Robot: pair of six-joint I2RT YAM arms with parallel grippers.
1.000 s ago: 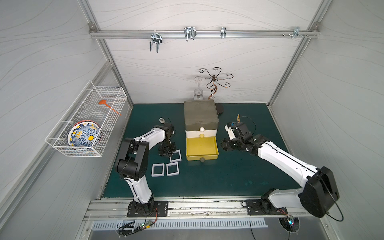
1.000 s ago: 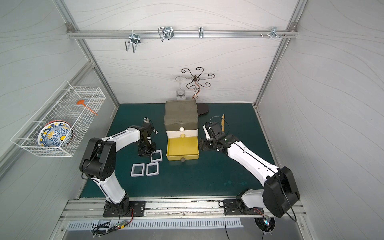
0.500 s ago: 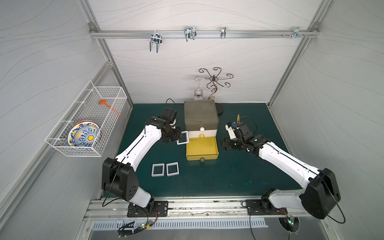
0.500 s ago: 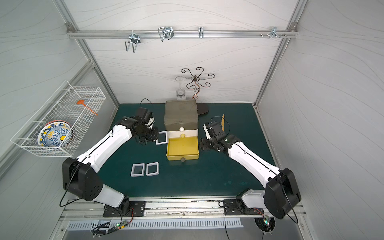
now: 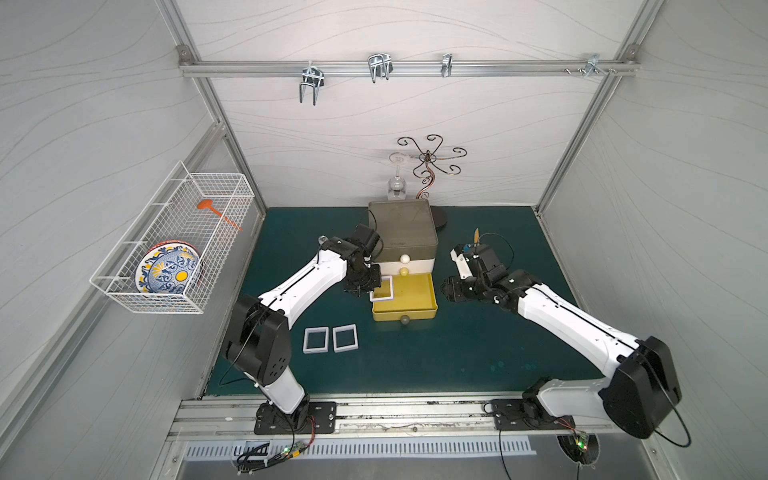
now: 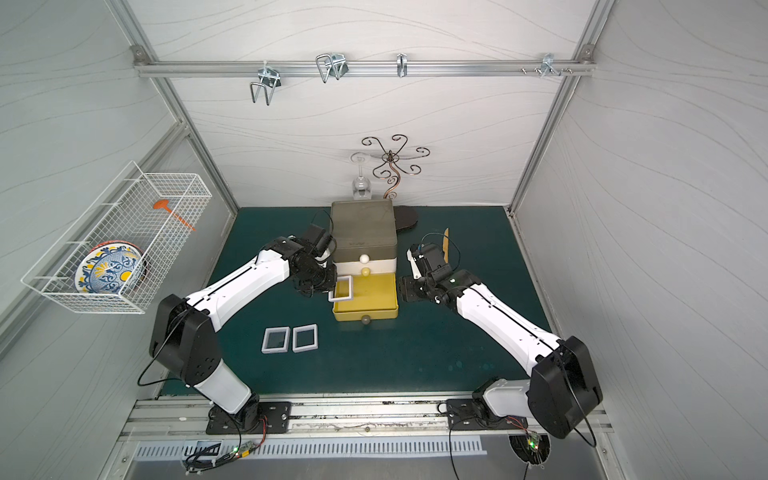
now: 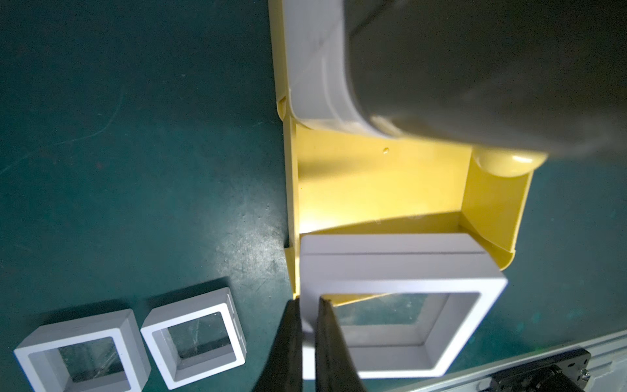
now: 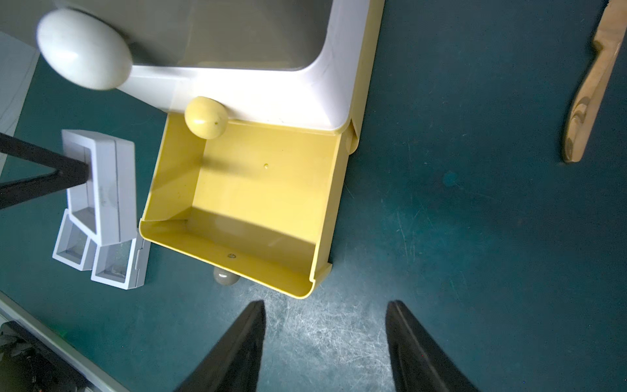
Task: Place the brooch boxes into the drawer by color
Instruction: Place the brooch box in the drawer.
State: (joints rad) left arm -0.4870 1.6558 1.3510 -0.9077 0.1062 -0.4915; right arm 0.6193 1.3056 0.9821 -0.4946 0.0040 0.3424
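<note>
Brooch box [image 5: 381,288], white: tilted over left rim of yellow drawer [image 5: 405,311]. L gripper [image 7: 308,303] clamped on frame edge, seen in wrist view. R gripper [image 8: 325,305] spread, right of drawer.

Blurred: olive tier [image 7: 492,68]; half hidden: grey knob [image 8: 225,279].

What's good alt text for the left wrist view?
The left gripper, shut on one side of a white brooch box, holds it over the edge of the open yellow drawer, whose visible floor is bare. Two more white boxes lie side by side on the green mat.
</note>
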